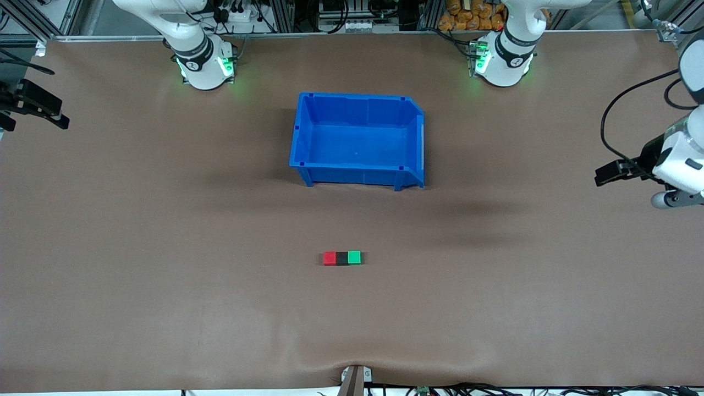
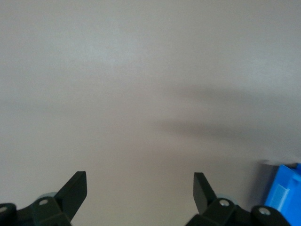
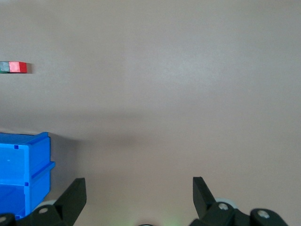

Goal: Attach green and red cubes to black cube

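Note:
The red cube (image 1: 329, 258), the black cube (image 1: 342, 258) and the green cube (image 1: 354, 257) lie touching in one row on the brown table, black in the middle, nearer to the front camera than the blue bin. The red cube (image 3: 19, 67) and a dark cube (image 3: 4, 67) beside it show at the edge of the right wrist view. My left gripper (image 1: 602, 177) (image 2: 140, 188) is open and empty at the left arm's end of the table. My right gripper (image 1: 58, 118) (image 3: 139, 193) is open and empty at the right arm's end. Both are far from the cubes.
An empty blue bin (image 1: 357, 170) stands mid-table, nearer the robots' bases than the cubes; it also shows in the left wrist view (image 2: 284, 190) and the right wrist view (image 3: 23, 169). Brown table mat (image 1: 165, 247) lies all round the cubes.

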Tool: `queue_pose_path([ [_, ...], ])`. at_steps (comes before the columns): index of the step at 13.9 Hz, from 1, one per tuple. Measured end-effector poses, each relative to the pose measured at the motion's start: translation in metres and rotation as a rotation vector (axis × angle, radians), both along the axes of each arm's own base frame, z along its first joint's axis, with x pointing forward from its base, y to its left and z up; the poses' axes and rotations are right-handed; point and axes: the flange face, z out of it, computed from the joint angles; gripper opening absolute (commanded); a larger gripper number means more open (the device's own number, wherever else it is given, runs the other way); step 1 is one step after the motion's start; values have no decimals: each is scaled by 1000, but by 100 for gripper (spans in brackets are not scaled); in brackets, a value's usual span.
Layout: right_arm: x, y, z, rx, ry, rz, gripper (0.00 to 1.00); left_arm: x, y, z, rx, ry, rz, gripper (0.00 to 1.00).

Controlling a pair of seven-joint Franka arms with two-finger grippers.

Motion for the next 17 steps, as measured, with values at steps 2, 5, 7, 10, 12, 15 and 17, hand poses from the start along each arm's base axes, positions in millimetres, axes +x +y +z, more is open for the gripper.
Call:
queue_pose_path([
  [2,0,0,0,0,0,0,100,-3,-13,29,-2,-12,-25,100],
  [5,0,0,0,0,0,-1,100,-22,-44,69,-6,-10,-77,100],
  [7,0,-1,0,0,0,-1,100,-42,-69,83,-3,28,-120,100],
  [10,0,-1,0,0,0,-1,100,-57,-82,93,1,48,-144,100],
  [12,0,-1,0,0,1,-2,100,-55,-72,92,0,52,-129,100],
  [15,0,-1,0,0,1,-2,100,-53,-65,94,-1,47,-123,100],
  [17,0,-1,0,0,1,-2,100,-53,-68,96,-3,43,-141,100],
])
